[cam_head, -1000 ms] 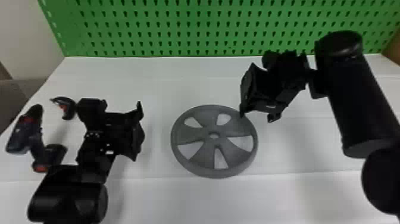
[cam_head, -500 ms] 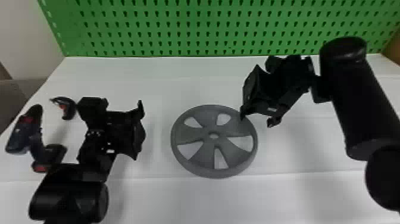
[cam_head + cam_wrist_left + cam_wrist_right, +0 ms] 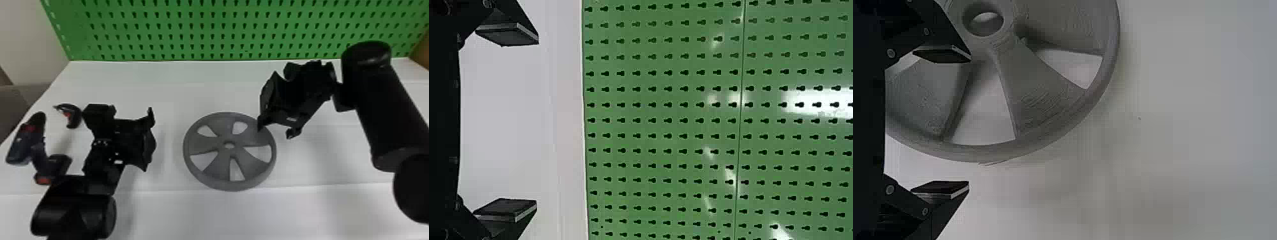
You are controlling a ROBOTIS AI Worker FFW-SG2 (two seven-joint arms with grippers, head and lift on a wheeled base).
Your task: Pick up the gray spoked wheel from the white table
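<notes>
Judging the gray spoked wheel (image 3: 220, 168), flat on the white bench (image 3: 223, 213), likely light, stiff and perhaps slippery, best pinched across its rim (image 3: 1003, 152), with right pincer (image 3: 969, 120) wide above and left pincer (image 3: 537, 122) wide, well apart.

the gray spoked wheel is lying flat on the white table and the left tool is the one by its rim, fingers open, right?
Not the left tool: the right wrist view shows the right tool by the rim of the gray spoked wheel, fingers open. The wheel is lying flat on the white table.
</notes>
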